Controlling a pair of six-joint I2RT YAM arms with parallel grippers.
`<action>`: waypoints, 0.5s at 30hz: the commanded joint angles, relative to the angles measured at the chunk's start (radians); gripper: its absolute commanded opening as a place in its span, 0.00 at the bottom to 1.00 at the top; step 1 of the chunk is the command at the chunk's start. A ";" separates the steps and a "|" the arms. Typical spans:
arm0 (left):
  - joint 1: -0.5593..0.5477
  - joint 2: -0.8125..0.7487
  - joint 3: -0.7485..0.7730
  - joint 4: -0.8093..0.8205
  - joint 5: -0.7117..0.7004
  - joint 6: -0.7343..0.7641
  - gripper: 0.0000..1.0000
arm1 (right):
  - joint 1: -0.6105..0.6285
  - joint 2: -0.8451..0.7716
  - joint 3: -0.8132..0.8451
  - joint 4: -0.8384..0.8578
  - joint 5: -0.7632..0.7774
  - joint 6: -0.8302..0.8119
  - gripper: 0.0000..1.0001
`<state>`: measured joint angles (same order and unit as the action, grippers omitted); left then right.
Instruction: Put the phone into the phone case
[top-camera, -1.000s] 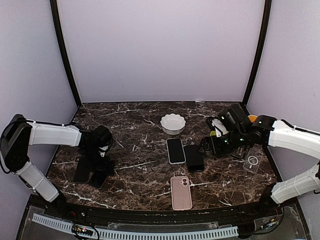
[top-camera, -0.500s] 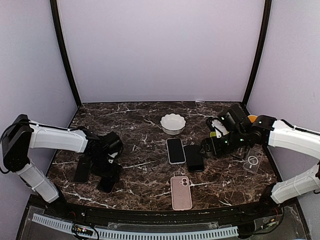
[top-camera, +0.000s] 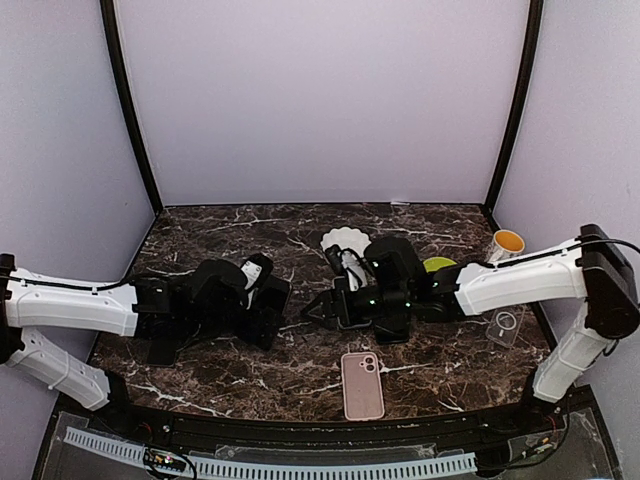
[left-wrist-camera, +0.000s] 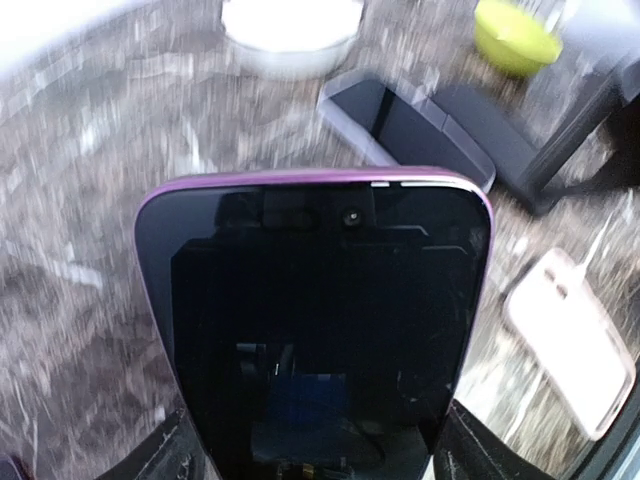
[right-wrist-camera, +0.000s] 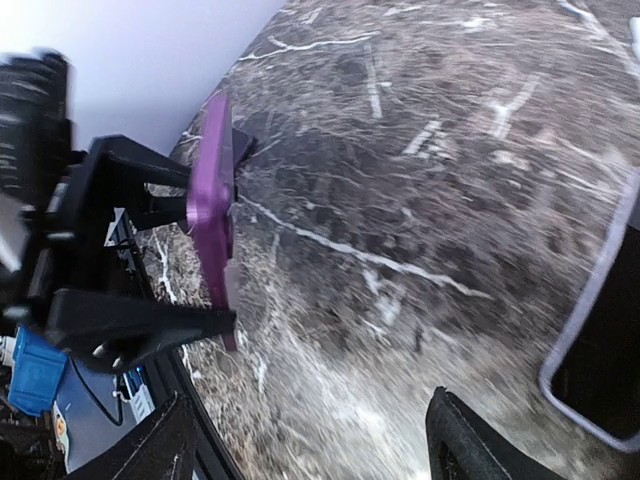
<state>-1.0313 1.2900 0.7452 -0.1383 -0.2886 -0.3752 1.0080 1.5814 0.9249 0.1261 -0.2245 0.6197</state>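
the left gripper (top-camera: 268, 300) pinches the purple phone (left-wrist-camera: 315, 320) by its lower sides, raised off the table (top-camera: 280, 375). the right gripper (top-camera: 322, 308) hangs spread and empty, facing it. a second ago the arms were at opposite sides of the table; now they meet mid-table, behind the pink case (top-camera: 362, 385).

— Can you make out the lower end of the purple phone (left-wrist-camera: 315, 330) at the left wrist?
— No, the frame cuts it off, and the surface (left-wrist-camera: 80, 250) behind is smeared. From above, the right arm (top-camera: 510, 283) half hides the white bowl (top-camera: 335, 238).
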 joint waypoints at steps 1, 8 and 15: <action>-0.038 -0.024 -0.030 0.261 -0.105 0.105 0.38 | 0.027 0.082 0.113 0.253 -0.042 0.000 0.78; -0.057 -0.059 -0.067 0.334 -0.101 0.148 0.38 | 0.027 0.155 0.185 0.282 -0.015 0.011 0.63; -0.064 -0.072 -0.062 0.350 -0.124 0.167 0.38 | 0.030 0.201 0.228 0.224 -0.025 0.014 0.28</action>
<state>-1.0908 1.2739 0.6792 0.1268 -0.3775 -0.2325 1.0336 1.7733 1.1339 0.3664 -0.2512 0.6373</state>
